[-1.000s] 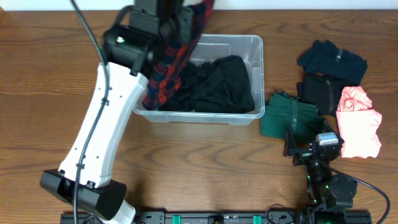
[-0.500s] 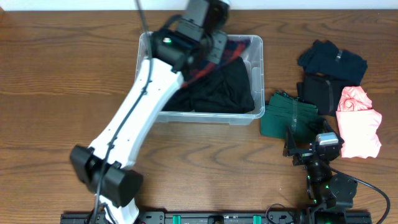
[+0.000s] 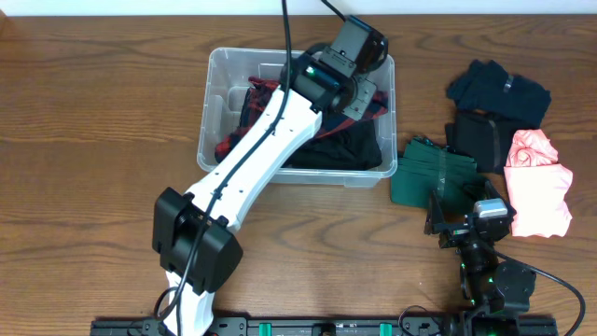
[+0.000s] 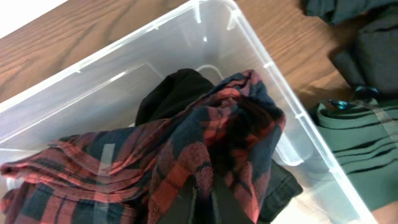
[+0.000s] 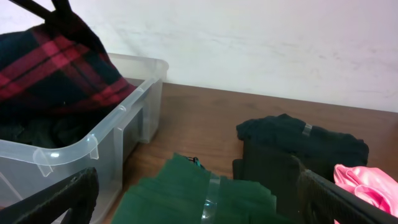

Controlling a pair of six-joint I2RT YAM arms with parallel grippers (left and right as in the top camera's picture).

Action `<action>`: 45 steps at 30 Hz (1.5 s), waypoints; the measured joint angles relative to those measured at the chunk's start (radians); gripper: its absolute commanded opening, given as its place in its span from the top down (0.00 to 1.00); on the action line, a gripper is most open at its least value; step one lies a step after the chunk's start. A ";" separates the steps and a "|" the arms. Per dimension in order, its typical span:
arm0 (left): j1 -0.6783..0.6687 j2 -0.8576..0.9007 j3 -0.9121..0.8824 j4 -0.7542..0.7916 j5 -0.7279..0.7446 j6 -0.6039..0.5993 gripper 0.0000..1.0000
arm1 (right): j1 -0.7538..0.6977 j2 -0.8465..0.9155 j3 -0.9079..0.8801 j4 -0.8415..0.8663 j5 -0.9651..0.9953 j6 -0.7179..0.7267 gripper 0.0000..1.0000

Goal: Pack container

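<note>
Left claw (image 4: 203, 199) pinches plaid shirt (image 4: 155, 155) inside container (image 3: 213, 103); right claw (image 3: 462, 222) gapes empty; folded garments (image 3: 539, 191) at 3 o'clock lie unpacked.

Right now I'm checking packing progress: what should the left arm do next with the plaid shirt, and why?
Probably open the left gripper and let go: it is shut on the plaid shirt, which already drapes inside the container over the black garment.
</note>
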 measured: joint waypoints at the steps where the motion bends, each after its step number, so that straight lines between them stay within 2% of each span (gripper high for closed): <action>1: -0.004 0.000 0.000 0.001 0.000 0.002 0.77 | 0.000 0.000 0.000 0.000 0.000 0.000 0.01; 5: -0.011 0.000 0.000 0.002 0.000 0.001 0.50 | 0.000 0.000 0.000 0.000 0.000 0.000 0.01; 8: -0.011 0.000 0.000 0.011 0.000 0.002 0.43 | 0.000 0.000 0.000 0.000 0.000 0.000 0.01; 16: -0.010 0.000 0.000 0.028 0.000 0.000 0.44 | 0.000 0.000 0.000 0.000 0.000 0.000 0.01; 21: -0.007 0.000 0.000 -0.038 0.000 0.000 0.52 | 0.000 0.000 0.000 0.000 0.000 0.000 0.01; 27: -0.001 -0.001 0.000 -0.124 0.000 0.001 0.51 | 0.000 0.000 0.000 0.000 0.000 0.000 0.01; 30: 0.011 -0.006 0.000 -0.135 0.000 0.001 0.43 | 0.000 0.000 0.000 0.000 0.000 0.000 0.01; 34: 0.070 -0.072 -0.004 -0.139 0.001 -0.010 0.25 | 0.000 0.000 0.000 0.000 0.000 0.000 0.01; 38: 0.192 -0.224 -0.005 -0.153 0.000 -0.026 0.08 | 0.000 0.000 0.000 0.000 0.000 0.000 0.01; 40: 0.259 -0.296 -0.004 -0.169 -0.001 -0.026 0.02 | 0.000 0.000 0.000 0.000 0.000 0.000 0.01; 41: 0.303 -0.335 -0.004 -0.179 0.000 -0.026 0.00 | 0.000 0.000 0.000 0.000 0.000 0.000 0.01; 45: 0.492 -0.436 0.001 -0.224 0.000 -0.031 0.02 | 0.000 0.000 0.000 0.000 0.000 0.000 0.01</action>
